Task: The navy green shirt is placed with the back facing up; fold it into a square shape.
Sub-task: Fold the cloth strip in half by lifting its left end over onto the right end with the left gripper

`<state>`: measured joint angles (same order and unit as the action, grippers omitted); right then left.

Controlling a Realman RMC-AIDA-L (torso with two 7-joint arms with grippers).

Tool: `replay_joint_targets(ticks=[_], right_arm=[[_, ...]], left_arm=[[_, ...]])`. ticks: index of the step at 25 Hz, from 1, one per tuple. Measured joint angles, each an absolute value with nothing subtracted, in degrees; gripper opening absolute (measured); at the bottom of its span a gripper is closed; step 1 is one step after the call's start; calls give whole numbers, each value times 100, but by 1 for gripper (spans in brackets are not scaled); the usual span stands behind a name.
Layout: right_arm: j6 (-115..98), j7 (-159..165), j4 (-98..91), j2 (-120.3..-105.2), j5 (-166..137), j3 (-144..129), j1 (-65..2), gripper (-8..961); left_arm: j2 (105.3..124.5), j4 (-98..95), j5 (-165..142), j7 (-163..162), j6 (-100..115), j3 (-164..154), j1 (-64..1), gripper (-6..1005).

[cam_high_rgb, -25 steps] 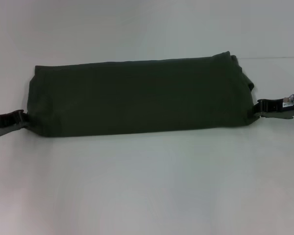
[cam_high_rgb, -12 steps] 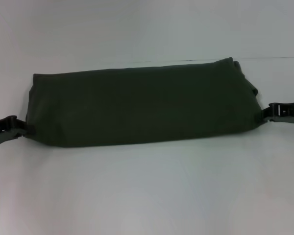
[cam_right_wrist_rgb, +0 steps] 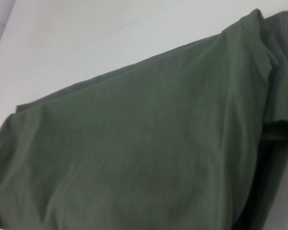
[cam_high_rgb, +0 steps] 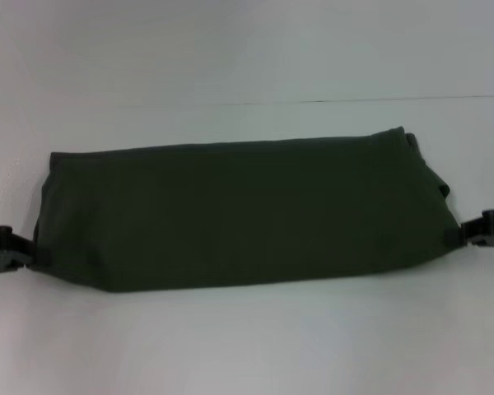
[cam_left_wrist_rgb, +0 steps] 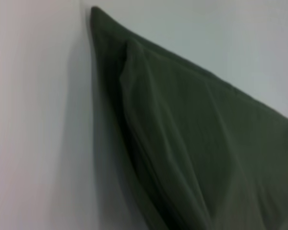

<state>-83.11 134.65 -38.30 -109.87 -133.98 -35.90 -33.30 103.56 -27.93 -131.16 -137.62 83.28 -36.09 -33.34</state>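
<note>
Dark olive-green cloth shirt (cam_high_rgb: 239, 214) lay as long folded band mid-frame, not yet square. Left gripper (cam_high_rgb: 20, 253), right gripper (cam_high_rgb: 465, 233) clamped on ends; crosswise folds remained.

The navy green shirt (cam_high_rgb: 239, 214) is soft woven cloth, matt all over, with no sheen anywhere on its dark olive surface. Up close in the wrist views the fabric looks fine-grained and smooth, gathered into gentle rounded folds and shallow creases (cam_left_wrist_rgb: 182, 158) rather than sharp ones (the layered edges look thick and limp, like cotton jersey) (cam_right_wrist_rgb: 149, 143). The desk (cam_high_rgb: 247, 346) beneath it is a plain white surface, smooth and matt, with only a faint soft glow of light and no visible texture. The left hand (cam_high_rgb: 4, 249) and the right hand (cam_high_rgb: 482, 230), at the shirt's two ends, look like hard dark plastic or metal with a dull finish; which of the two cannot be told.
</note>
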Motion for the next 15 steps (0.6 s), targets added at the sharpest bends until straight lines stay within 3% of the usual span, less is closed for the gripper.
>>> replay_joint_targets(ticks=[15], right_arm=[[-8603, 13552, -3773, -10936, -13313, -3480, -3258, 56]], left_arm=[[10291, -2910, -13368, -14101, 8677, -3603, -3426, 32]])
